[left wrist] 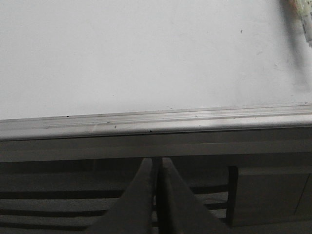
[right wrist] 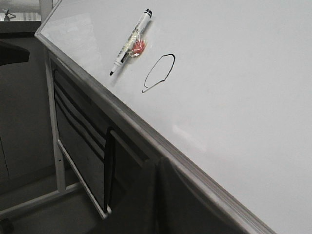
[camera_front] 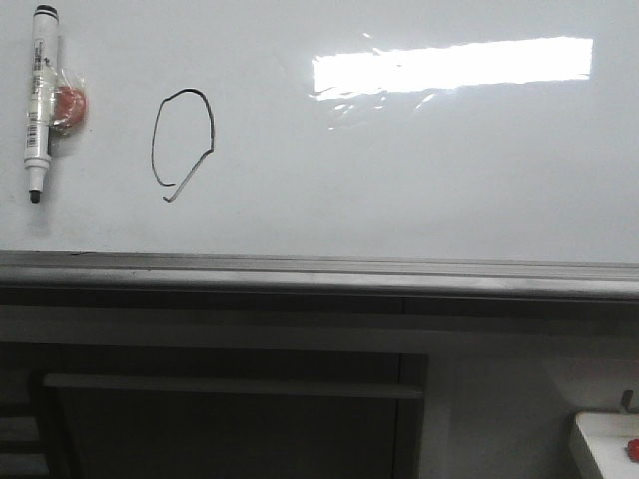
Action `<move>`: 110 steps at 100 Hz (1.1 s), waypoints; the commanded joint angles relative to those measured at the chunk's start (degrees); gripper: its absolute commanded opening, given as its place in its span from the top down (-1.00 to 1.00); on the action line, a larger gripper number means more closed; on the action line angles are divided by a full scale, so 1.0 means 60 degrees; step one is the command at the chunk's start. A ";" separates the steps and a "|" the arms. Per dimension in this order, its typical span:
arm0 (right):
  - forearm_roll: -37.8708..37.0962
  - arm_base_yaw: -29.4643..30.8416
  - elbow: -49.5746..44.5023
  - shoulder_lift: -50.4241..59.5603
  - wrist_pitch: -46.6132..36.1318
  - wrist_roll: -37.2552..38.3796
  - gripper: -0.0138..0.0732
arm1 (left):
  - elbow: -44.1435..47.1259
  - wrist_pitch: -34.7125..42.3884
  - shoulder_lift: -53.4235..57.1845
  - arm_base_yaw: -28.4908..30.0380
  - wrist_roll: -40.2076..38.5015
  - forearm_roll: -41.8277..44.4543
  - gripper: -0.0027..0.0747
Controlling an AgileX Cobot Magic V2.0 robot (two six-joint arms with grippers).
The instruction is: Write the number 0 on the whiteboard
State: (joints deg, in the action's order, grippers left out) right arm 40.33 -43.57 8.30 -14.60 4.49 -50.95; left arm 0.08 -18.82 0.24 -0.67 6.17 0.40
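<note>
Am seeing thin black hand-drawn oval zero [camera_front: 183,140] sitting upper left on glossy white whiteboard [camera_front: 419,180], white black-capped marker [camera_front: 41,100] lying beside. Left gripper [left wrist: 157,195], right gripper [right wrist: 156,200] both hanging closed, empty. Am judging smearing likely if either brushes ink.

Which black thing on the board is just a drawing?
The number 0, a thin hand-drawn oval on the whiteboard; the marker pen beside it is a solid object.

Left hand [left wrist: 157,195] fingers pressed together, holding nothing, right hand [right wrist: 157,195] likewise closed and empty
</note>
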 commanded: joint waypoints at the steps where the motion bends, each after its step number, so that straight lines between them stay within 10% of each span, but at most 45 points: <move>1: 0.0062 0.0038 0.0270 -0.0048 -0.0617 -0.0039 0.80 | 0.0098 0.0621 0.0225 0.0035 -0.0020 0.0017 0.98; 52: 0.0029 0.0038 0.0270 -0.0048 -0.0922 0.0227 0.80 | 0.0098 0.0621 0.0225 0.0035 -0.0020 0.0017 0.98; 79: -0.7222 0.0520 0.0270 -0.0048 -0.1254 0.9228 0.80 | 0.0098 0.0621 0.0225 0.0035 -0.0020 0.0017 0.98; 110: -0.7693 0.2671 0.0270 -0.0048 -0.1223 0.9651 0.80 | 0.0098 0.0621 0.0225 0.0035 -0.0020 0.0017 0.98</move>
State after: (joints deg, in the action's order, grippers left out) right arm -4.75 -31.75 8.30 -14.50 1.66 6.43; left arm 0.08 -18.82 0.24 -0.67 6.17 0.53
